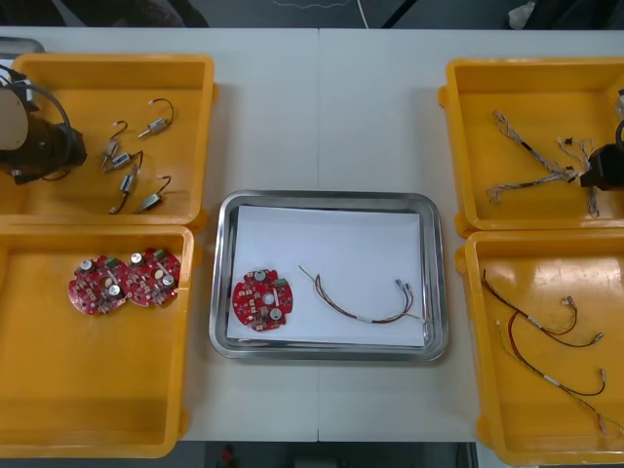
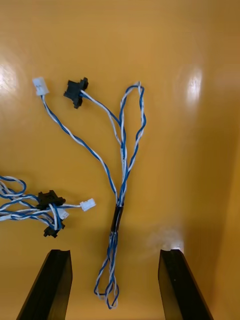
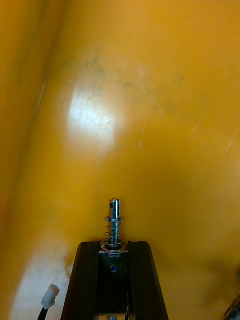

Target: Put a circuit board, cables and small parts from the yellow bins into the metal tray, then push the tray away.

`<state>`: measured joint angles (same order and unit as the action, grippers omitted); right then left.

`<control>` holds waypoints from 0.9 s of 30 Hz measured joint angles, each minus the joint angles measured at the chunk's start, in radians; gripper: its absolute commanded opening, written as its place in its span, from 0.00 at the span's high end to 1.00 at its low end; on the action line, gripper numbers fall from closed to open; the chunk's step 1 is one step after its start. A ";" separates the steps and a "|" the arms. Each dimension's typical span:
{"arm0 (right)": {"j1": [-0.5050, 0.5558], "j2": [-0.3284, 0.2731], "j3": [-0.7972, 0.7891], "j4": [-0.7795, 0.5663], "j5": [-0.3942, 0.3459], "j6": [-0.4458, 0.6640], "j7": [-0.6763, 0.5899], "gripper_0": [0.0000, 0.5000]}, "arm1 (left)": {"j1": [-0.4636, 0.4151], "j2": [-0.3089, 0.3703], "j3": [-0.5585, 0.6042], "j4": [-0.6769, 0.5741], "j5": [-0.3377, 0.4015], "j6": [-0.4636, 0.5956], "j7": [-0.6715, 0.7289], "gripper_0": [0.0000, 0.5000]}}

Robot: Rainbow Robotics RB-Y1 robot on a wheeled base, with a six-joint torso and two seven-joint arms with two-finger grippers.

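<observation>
Finds the metal tray (image 1: 327,198) at mid-worktop (image 1: 322,107) between the yellow bins, white inside, already holding one circuit board (image 1: 262,299) toward its left end and a red and yellow cable (image 1: 363,297) near it, not touching. Notes the left arm (image 1: 34,136) over the far left bin (image 1: 117,68), left jaws clenched on a small metal part (image 3: 115,225), its sprung pin jutting forward from between them; judges the grip taken on the body to keep the pin free for a clean drop into the tray. Notes the right arm (image 1: 604,166) at the outer edge of the far right bin (image 1: 526,73), right jaws released and straddling the looped end of a blue and white cable (image 2: 122,175), black sleeve just ahead of the fingertips, likely to pinch the strands near the bundled point. Counts two further boards (image 1: 124,280) in the near left bin (image 1: 97,409). Judges loading roughly half done, push not yet due.
</observation>
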<state>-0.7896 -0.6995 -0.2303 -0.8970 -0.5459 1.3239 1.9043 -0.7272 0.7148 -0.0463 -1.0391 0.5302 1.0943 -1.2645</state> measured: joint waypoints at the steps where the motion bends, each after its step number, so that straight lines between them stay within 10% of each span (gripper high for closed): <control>1: 0.000 0.000 0.000 0.009 -0.006 -0.005 0.000 0.00 | 0.000 0.000 0.010 -0.010 -0.008 0.029 0.000 1.00; 27: -0.007 0.017 0.011 0.089 -0.012 -0.100 0.000 0.00 | 0.000 -0.016 0.102 -0.575 -0.024 0.661 0.000 0.99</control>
<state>-0.7971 -0.6823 -0.2190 -0.8077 -0.5577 1.2236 1.9045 -0.7268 0.6983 0.0552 -1.6139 0.5059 1.7557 -1.2645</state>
